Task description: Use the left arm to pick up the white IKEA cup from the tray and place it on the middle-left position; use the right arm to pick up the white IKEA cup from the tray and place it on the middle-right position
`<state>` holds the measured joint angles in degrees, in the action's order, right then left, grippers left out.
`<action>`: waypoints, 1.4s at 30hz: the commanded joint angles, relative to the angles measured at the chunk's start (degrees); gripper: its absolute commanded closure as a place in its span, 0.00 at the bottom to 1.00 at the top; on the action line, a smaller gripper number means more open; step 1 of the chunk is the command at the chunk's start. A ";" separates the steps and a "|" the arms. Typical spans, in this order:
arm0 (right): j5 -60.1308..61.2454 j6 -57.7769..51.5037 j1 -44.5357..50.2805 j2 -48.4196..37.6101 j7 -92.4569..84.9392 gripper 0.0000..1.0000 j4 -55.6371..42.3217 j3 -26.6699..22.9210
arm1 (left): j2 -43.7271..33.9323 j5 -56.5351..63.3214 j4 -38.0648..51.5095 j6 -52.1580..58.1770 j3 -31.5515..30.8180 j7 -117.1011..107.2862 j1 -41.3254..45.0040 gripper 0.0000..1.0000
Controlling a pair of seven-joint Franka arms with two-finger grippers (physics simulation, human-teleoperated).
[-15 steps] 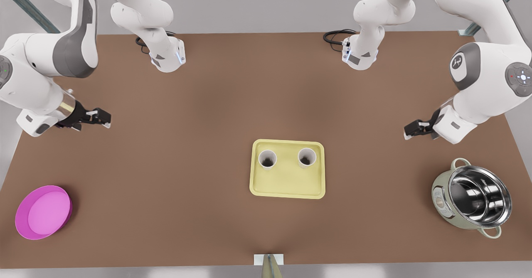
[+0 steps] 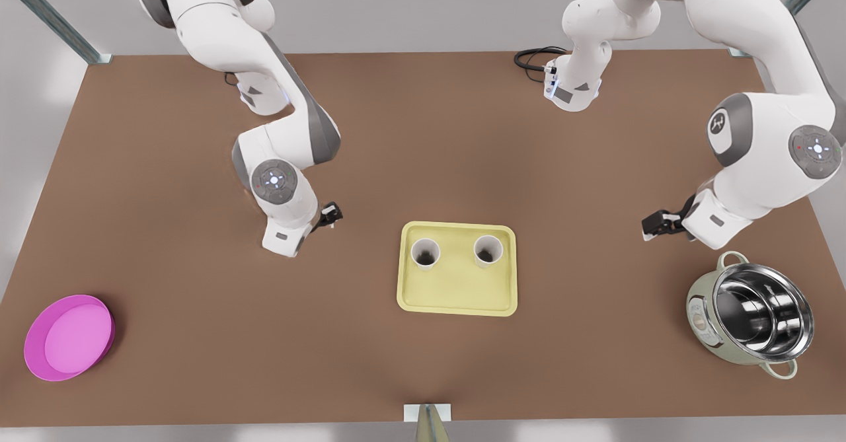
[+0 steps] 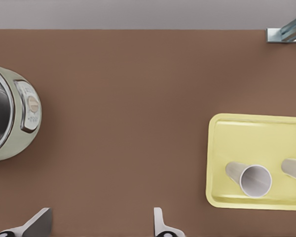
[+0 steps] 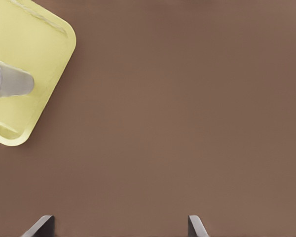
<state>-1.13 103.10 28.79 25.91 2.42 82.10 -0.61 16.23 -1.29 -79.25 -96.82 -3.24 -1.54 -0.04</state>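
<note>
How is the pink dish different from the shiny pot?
The dish is pink and shallow; the pot is pale green outside, shiny metal inside, and deeper. The pot has handles; the dish has none. The dish sits at the front view's left, the pot at its right. Both are round and empty.

White jointed arms (image 2: 264,52), grey joint covers, round lit joint caps; black cable (image 2: 532,57) at base.

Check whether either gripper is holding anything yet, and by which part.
Nothing is held. The left gripper, at the front view's right, and the right gripper, near the tray, are both open; both cups stand untouched on the tray.
</note>
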 commanded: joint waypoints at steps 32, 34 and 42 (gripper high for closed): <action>-0.27 18.98 12.61 27.44 47.59 0.51 -14.34 -0.01 | 2.23 -4.78 4.11 8.85 -0.45 15.08 -6.02 0.00; -0.27 18.98 12.61 27.44 47.06 0.63 -14.42 -0.01 | -1.37 -5.22 5.16 9.72 -0.45 13.84 -6.11 0.00; 0.25 18.01 11.82 25.59 47.15 0.80 -14.86 -0.54 | 2.49 -3.81 3.41 3.22 -0.89 14.02 -6.11 0.00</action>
<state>-0.87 121.80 40.50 51.98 44.85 67.29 -1.00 18.74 -5.20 -75.79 -91.19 -4.06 8.42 -6.22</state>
